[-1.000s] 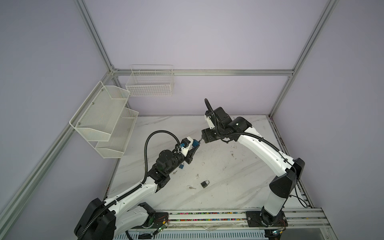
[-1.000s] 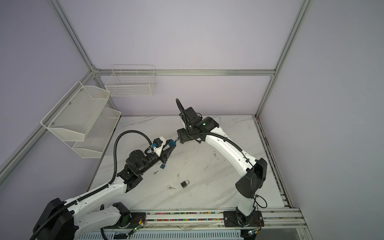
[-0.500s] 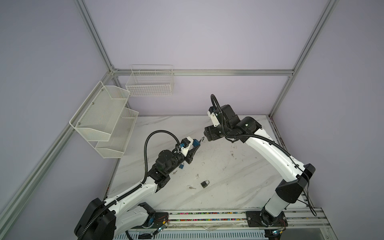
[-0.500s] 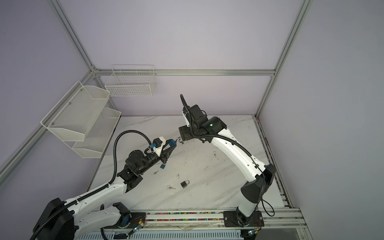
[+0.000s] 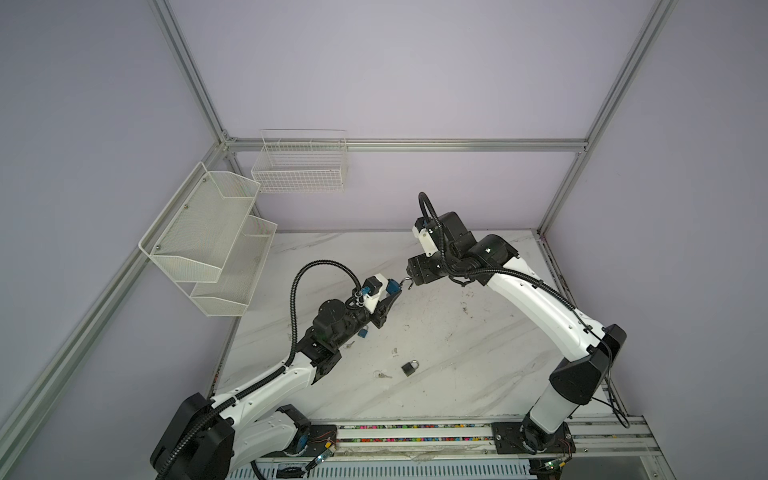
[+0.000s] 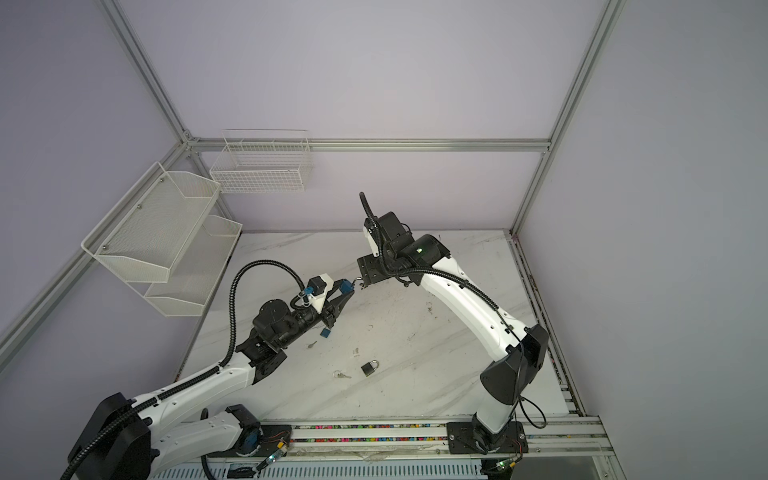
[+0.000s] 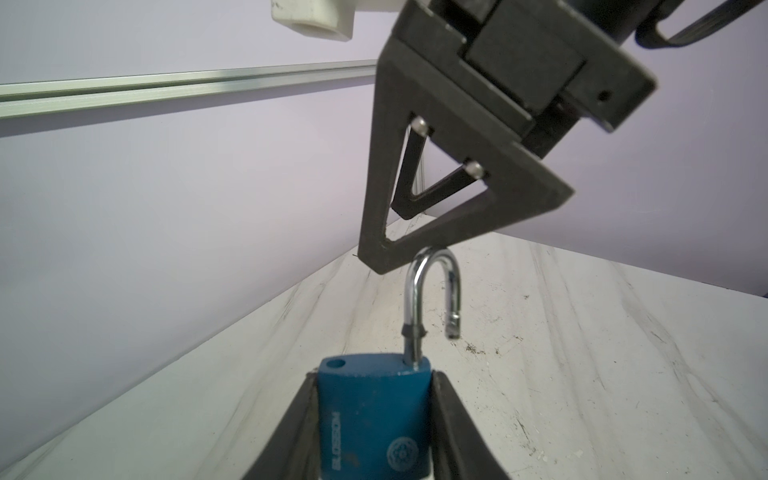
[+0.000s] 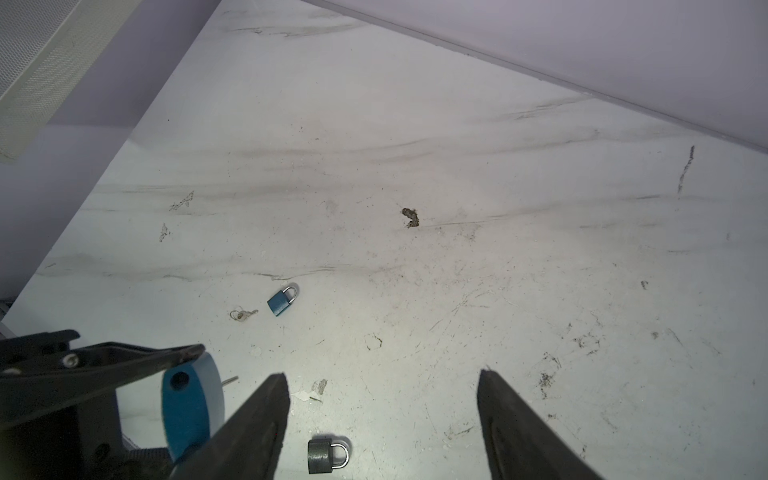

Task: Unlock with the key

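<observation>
Left end effector (image 7: 376,384) clamped the blue padlock (image 7: 374,419) by its body, shackle (image 7: 432,286) open; right end effector (image 8: 382,374) gaped empty; small, stiff, slick metal, probably best held across its flat sides.

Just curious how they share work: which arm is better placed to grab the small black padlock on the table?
The right, probably. The right hand is open and empty, with the small black padlock in its wrist view. The left hand is clamped on a blue metal padlock whose shackle stands open.
</observation>
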